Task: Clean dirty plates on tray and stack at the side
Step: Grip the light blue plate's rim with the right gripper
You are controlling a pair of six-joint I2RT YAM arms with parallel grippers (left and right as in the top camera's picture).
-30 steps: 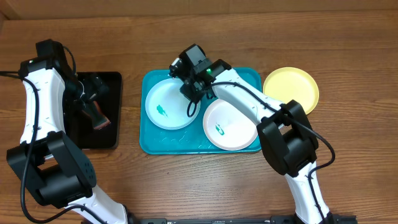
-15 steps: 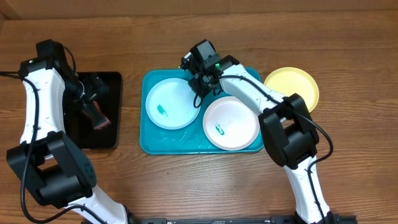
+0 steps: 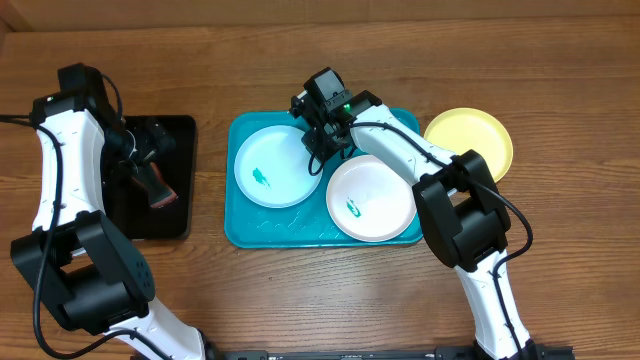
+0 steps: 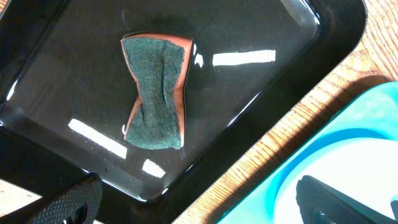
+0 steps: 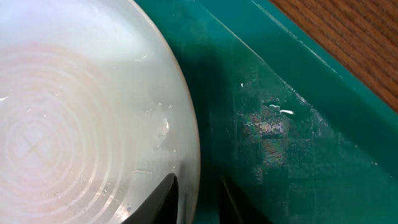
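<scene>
On the turquoise tray (image 3: 240, 225) lie two plates: a light blue plate (image 3: 272, 168) on the left and a white plate (image 3: 370, 198) on the right, each with a teal smudge. A pale yellow plate (image 3: 468, 142) rests on the table to the right of the tray. My right gripper (image 3: 318, 150) is at the light blue plate's far right rim. In the right wrist view its fingers (image 5: 168, 193) straddle that rim (image 5: 193, 149), one over the plate, one over the tray floor (image 5: 280, 137), narrowly open around it. My left gripper (image 3: 150, 150) hangs open over the black tray.
A smaller black tray (image 3: 180, 225) stands at the left and holds a sponge (image 4: 155, 93) with a dark green scouring face. The left wrist view also catches the turquoise tray's corner (image 4: 373, 106). Bare wooden table lies in front of both trays.
My right gripper shifted right along the light blue plate's far rim to its right edge, and its jaws narrowed around the rim. The left arm stayed still.
</scene>
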